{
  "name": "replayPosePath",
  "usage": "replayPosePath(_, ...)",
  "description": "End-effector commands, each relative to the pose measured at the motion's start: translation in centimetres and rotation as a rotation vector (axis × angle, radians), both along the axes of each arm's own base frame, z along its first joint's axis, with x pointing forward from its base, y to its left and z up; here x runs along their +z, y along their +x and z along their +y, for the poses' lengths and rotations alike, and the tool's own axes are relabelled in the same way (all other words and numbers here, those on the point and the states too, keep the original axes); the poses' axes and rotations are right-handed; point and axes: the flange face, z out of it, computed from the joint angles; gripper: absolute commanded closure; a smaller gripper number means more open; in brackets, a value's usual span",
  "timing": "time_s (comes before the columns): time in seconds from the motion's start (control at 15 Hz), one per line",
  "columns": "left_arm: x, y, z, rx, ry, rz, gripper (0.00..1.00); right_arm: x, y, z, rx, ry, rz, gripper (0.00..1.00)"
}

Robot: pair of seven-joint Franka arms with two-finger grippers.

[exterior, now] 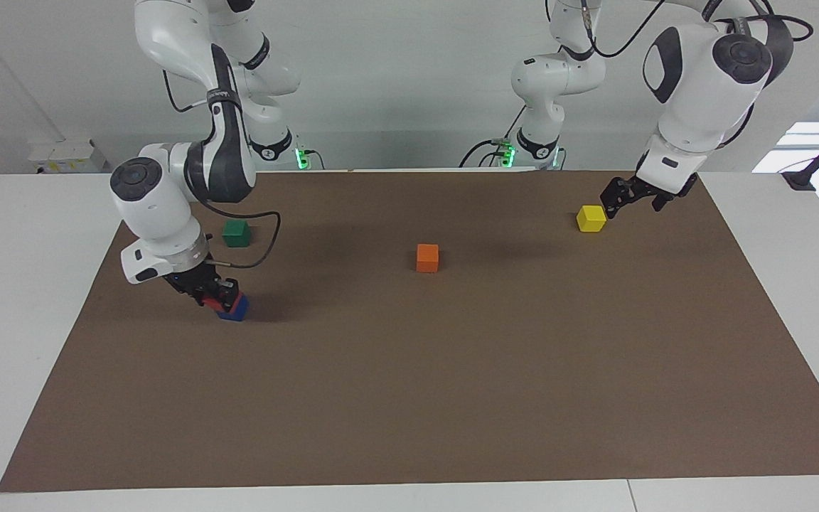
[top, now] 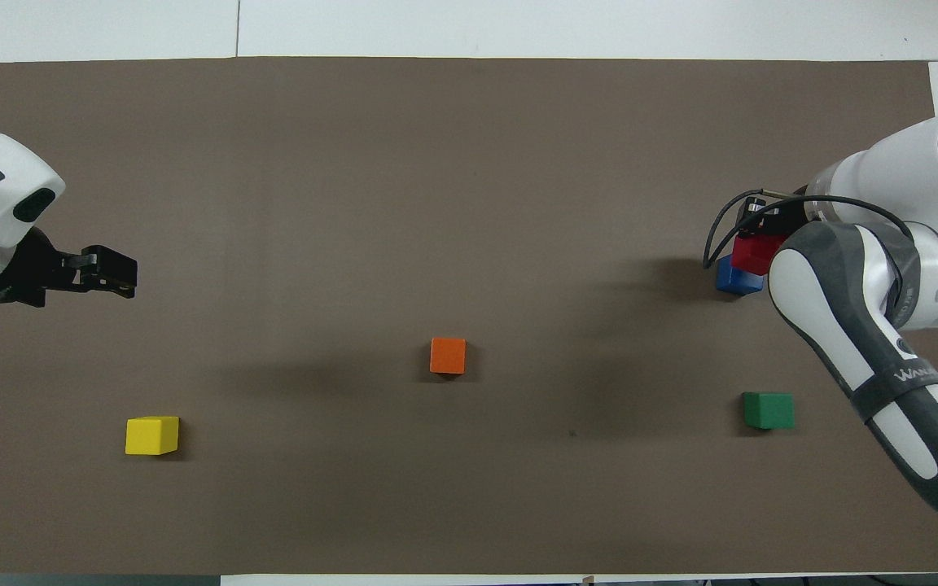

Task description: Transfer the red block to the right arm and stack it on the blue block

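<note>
My right gripper (exterior: 215, 299) is shut on the red block (exterior: 215, 307) and holds it low over the blue block (exterior: 236, 311), which sits on the brown mat toward the right arm's end. The red block overlaps the blue one's top, offset from it; I cannot tell if they touch. In the overhead view the red block (top: 756, 254) partly covers the blue block (top: 734, 280), and the right gripper (top: 762, 232) is partly hidden by the arm. My left gripper (exterior: 612, 196) hangs empty in the air above the mat at the left arm's end, also seen in the overhead view (top: 115, 273).
An orange block (exterior: 427, 257) sits mid-mat. A green block (exterior: 236, 232) lies nearer to the robots than the blue block. A yellow block (exterior: 591, 218) lies at the left arm's end, beside the left gripper. The brown mat (exterior: 452, 398) covers the white table.
</note>
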Motion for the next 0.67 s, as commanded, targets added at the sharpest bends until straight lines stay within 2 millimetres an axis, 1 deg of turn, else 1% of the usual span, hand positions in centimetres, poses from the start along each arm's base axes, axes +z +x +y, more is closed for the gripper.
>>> replayPosePath(0.0, 0.6, 1.5, 0.1, -0.023, 0.003, 0.018, 0.00, -0.1, -1.1, -0.3, 0.003, -0.016, -0.012, 1.00)
replayPosePath(0.13, 0.4, 1.5, -0.1, -0.026, -0.004, 0.020, 0.00, -0.2, -1.1, -1.2, 0.007, -0.017, -0.024, 1.00)
replayPosePath(0.27, 0.6, 1.6, -0.2, -0.025, -0.002, 0.023, 0.00, -0.9, -1.5, -1.2, 0.010, -0.016, -0.039, 1.00)
replayPosePath(0.4, 0.9, 1.8, -0.7, -0.036, 0.001, 0.006, 0.00, -1.4, -1.9, -1.2, 0.011, -0.016, -0.045, 1.00)
replayPosePath(0.47, 1.0, 1.6, -0.8, -0.037, 0.001, 0.004, 0.00, -1.5, -2.0, -1.4, 0.017, -0.017, -0.042, 1.00)
replayPosePath(0.6, 0.2, 0.6, 0.0, -0.023, 0.005, 0.031, 0.00, -1.5, -2.2, -1.4, 0.020, -0.017, -0.039, 1.00)
